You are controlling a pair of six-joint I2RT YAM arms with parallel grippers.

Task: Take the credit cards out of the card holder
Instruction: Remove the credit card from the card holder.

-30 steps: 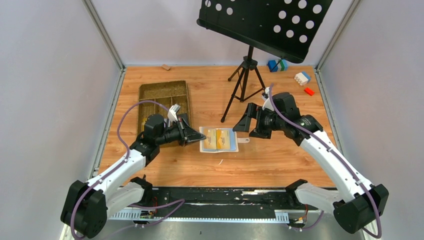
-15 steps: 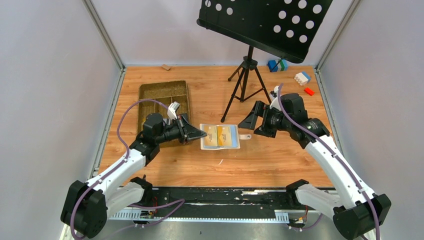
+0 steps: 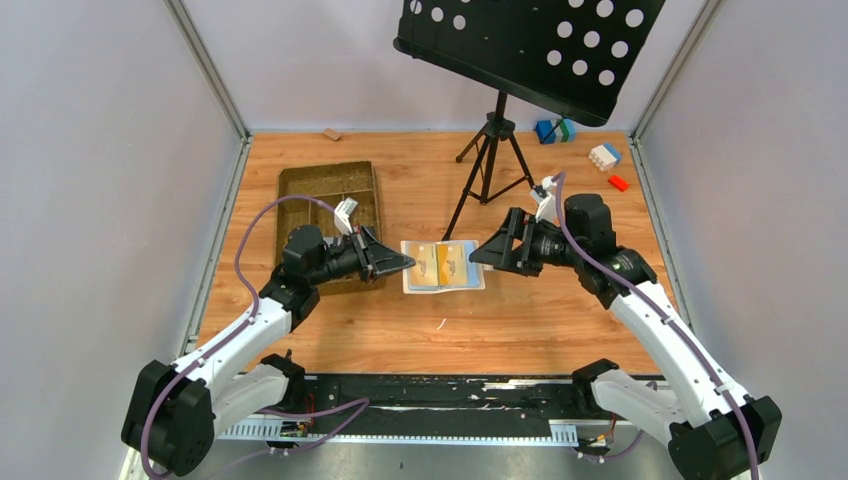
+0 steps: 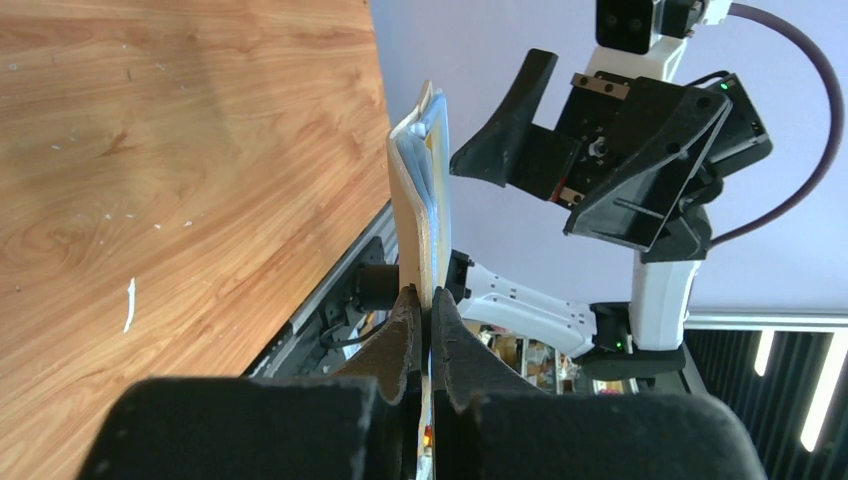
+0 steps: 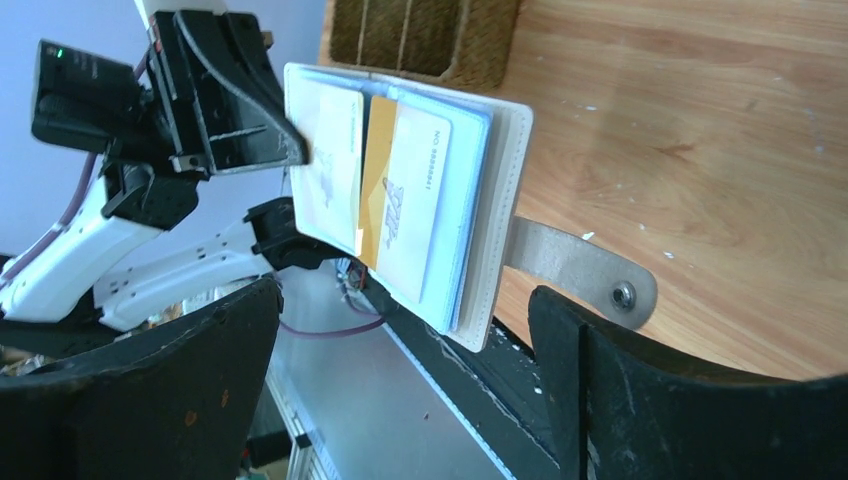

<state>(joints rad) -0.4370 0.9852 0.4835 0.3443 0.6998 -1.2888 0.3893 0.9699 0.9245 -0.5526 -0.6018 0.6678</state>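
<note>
The cream-beige card holder (image 3: 443,266) is open, light blue inside, and held above the table. My left gripper (image 3: 405,263) is shut on its left edge; the left wrist view shows the jaws (image 4: 425,305) clamped on the holder (image 4: 418,190). In the right wrist view the holder (image 5: 470,210) faces me with an orange-yellow card (image 5: 376,200) tucked between two pale cards, and its tab (image 5: 585,272) hangs to the right. No black card shows. My right gripper (image 3: 487,252) is open, its jaws wide on either side of the holder's right edge, apart from it (image 5: 410,400).
The woven brown tray (image 3: 330,195) lies behind my left arm. A music stand's tripod (image 3: 490,165) stands just behind the holder. Toy blocks (image 3: 605,155) sit at the back right. The black rail (image 3: 440,395) runs along the near edge.
My left gripper has lifted the holder a little. My right gripper has moved left to the holder's right edge, still open.
</note>
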